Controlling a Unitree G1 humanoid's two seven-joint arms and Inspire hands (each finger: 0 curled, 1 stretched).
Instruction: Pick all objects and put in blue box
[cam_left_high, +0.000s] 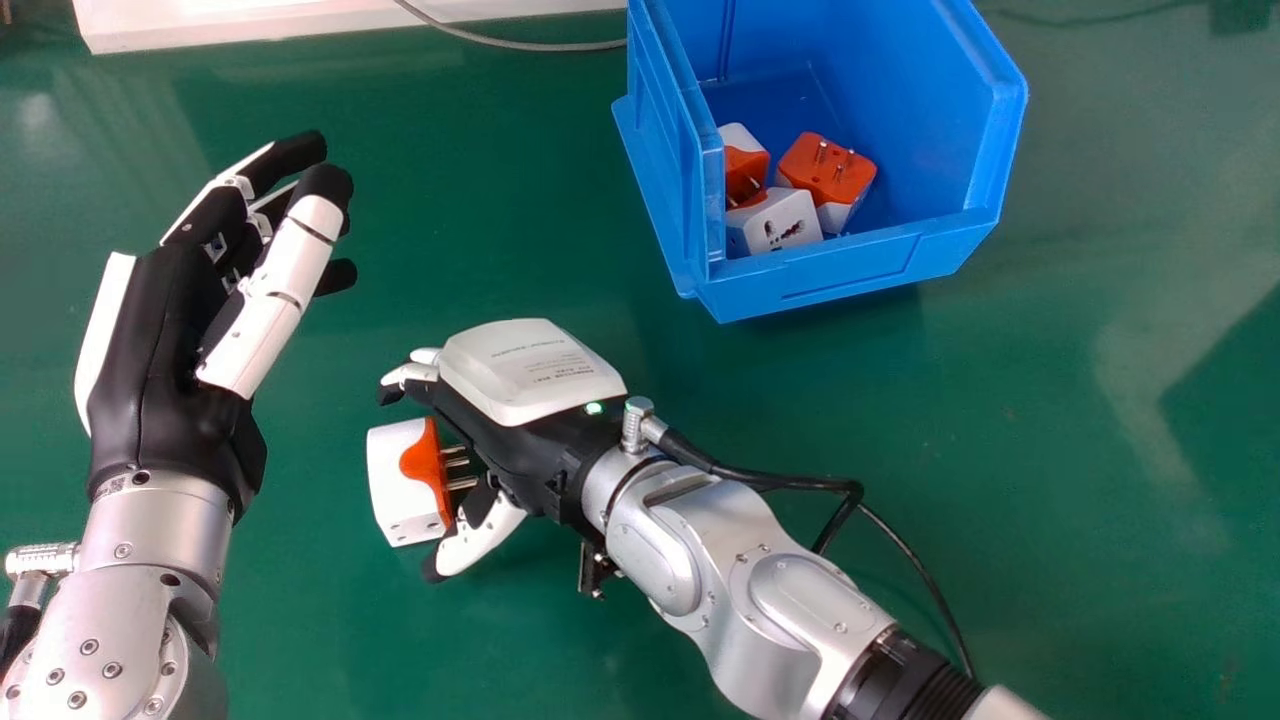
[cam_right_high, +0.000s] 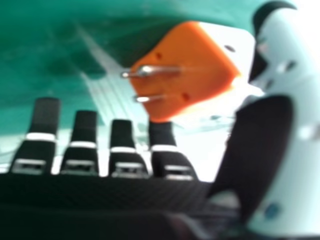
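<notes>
The right hand (cam_left_high: 520, 445) is positioned at the table (cam_left_high: 480, 650), fingers extended and slightly spread; the plug (cam_left_high: 400, 485) sits between the fingers and thumb, pins facing the palm, with firm contact not determinable. The left hand (cam_left_high: 150, 350) is at the head view's left, fingers relaxed. Three plugs (cam_left_high: 825, 170) rest inside the box (cam_left_high: 850, 262).

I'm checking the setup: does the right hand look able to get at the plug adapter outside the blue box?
Probably yes: the right hand is open beside the plug adapter, whose pins face its palm, and nothing seems to stand between them.
</notes>
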